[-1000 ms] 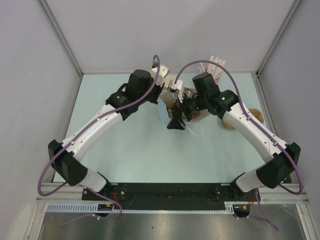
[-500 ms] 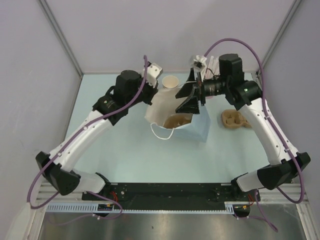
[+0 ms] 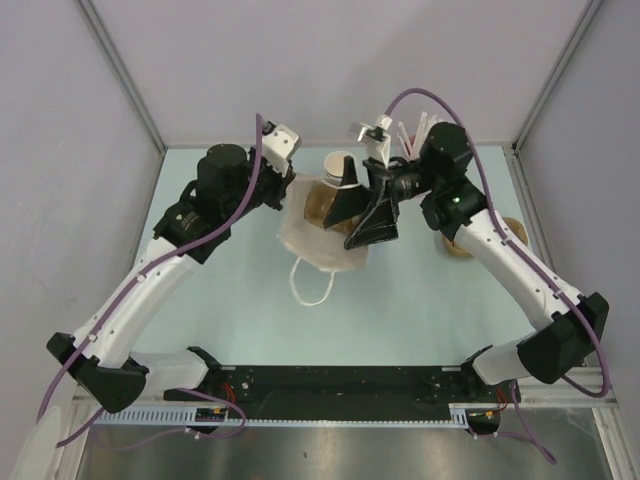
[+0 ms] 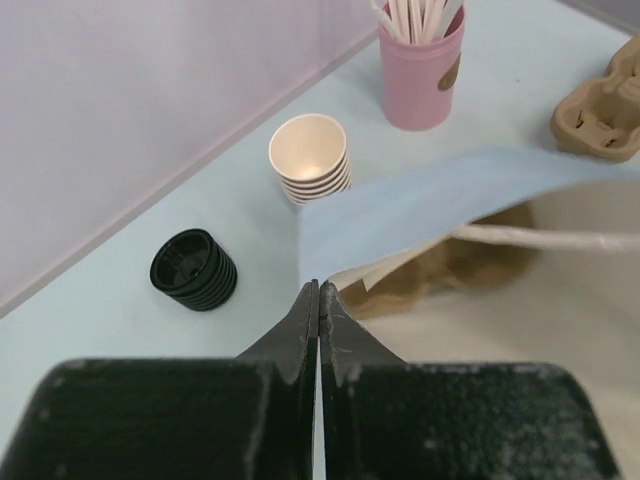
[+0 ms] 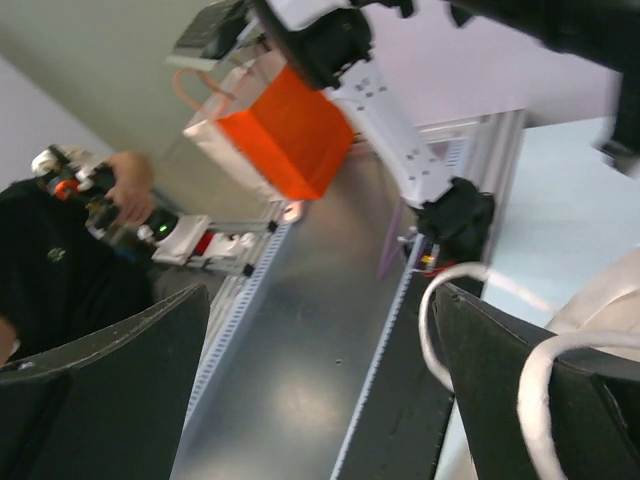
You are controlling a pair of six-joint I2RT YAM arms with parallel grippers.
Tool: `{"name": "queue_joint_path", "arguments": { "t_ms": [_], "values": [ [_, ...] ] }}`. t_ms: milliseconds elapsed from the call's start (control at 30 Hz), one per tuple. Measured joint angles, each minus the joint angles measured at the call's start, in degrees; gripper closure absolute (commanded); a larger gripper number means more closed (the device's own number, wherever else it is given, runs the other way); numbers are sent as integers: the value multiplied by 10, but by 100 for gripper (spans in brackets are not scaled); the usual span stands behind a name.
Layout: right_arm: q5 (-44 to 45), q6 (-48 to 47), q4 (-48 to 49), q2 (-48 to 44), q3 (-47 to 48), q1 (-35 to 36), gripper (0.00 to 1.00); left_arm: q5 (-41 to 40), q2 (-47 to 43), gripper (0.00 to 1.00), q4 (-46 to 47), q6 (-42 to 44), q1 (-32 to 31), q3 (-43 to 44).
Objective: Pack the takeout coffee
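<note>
Since coffee cup is hidden, guess it's light & squashy, hold sides under lid; L tool [image 4: 318, 290] pinches bag [image 4: 420, 200], R tool [image 5: 320, 300] open.

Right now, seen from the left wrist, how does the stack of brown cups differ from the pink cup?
The stack of brown cups is several nested cups; the pink cup is single. The stack's top cup is empty, cream inside; the pink cup holds white sticks. Both stand upright on the table, mouths up.
</note>
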Motion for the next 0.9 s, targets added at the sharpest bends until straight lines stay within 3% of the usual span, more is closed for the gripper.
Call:
{"name": "queue_joint_path", "arguments": {
  "t_ms": [267,667,900],
  "values": [
    [-16,161,180,54,-2,100,0,-13,-2,100,-18,2,31,0],
    [-19,229,247,93,-23,108,0,-33,-62,100,-28,-7,133,50],
    [-22,261,279,96,-25,164,0,-61,-90,100,-16,-14,162,60]
  ]
}}
